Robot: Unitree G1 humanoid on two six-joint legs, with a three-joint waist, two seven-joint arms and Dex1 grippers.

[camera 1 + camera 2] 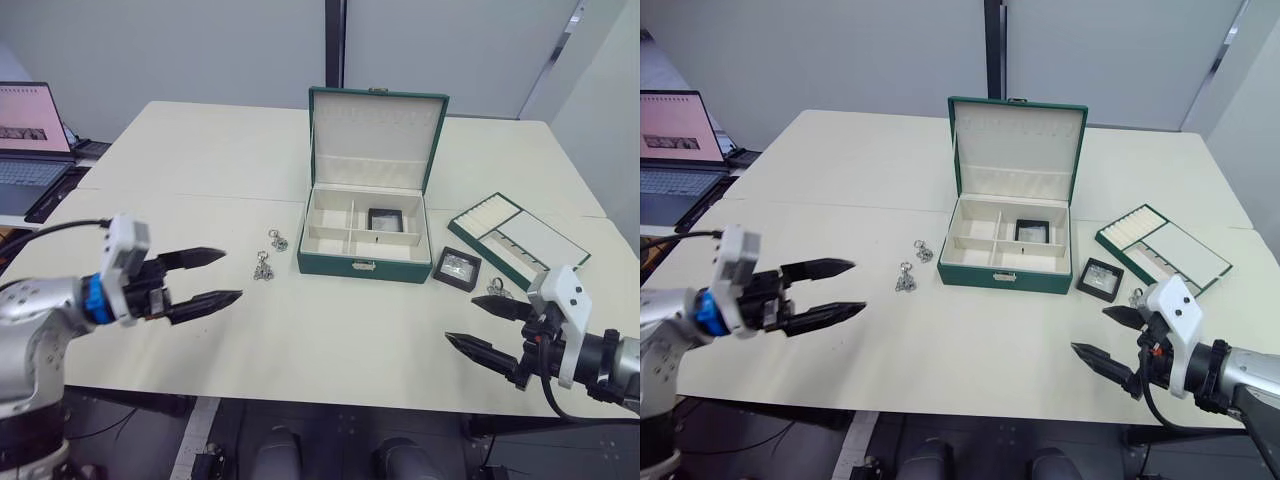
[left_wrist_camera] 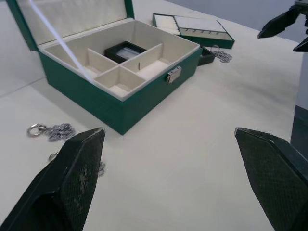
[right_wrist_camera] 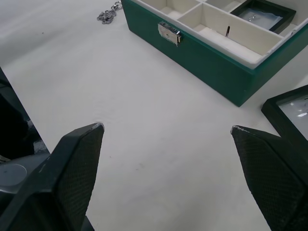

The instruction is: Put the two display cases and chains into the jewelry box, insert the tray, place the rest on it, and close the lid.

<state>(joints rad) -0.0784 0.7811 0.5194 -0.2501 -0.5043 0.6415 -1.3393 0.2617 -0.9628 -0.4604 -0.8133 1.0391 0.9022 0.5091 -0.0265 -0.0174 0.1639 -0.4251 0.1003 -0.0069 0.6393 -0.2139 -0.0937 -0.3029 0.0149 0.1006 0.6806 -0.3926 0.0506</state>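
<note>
Looking over the table [image 1: 200,150], I judge the job barely begun: one display case [image 1: 385,219] already lies in the back right compartment of the jewelry box [image 1: 365,225], while the second display case [image 1: 457,268] sits on the tabletop just beside the box's right front corner. Two chains, chain one [image 1: 277,239] and chain two [image 1: 263,267], lie on the table to the left of the box, close to each other and apart from its wall. The tray [image 1: 517,238] rests well off to the right, not yet inserted, and the bunch of linked rings [image 1: 499,290] lies near its front edge, between it and my right gripper [image 1: 482,327]. The lid [image 1: 377,125] stands open and upright, so closing comes last. Still to do, as I read it: the second case, both chains, the tray, the rings, then the lid. My left gripper [image 1: 212,277] hovers above the table to the left of the chains with its two black fingers spread apart, holding nothing and touching nothing. My right gripper hangs over the table's front right area, fingers likewise parted wide and empty, with the loose display case and the rings just beyond its tips, which makes that case the likeliest next pick for it.
</note>
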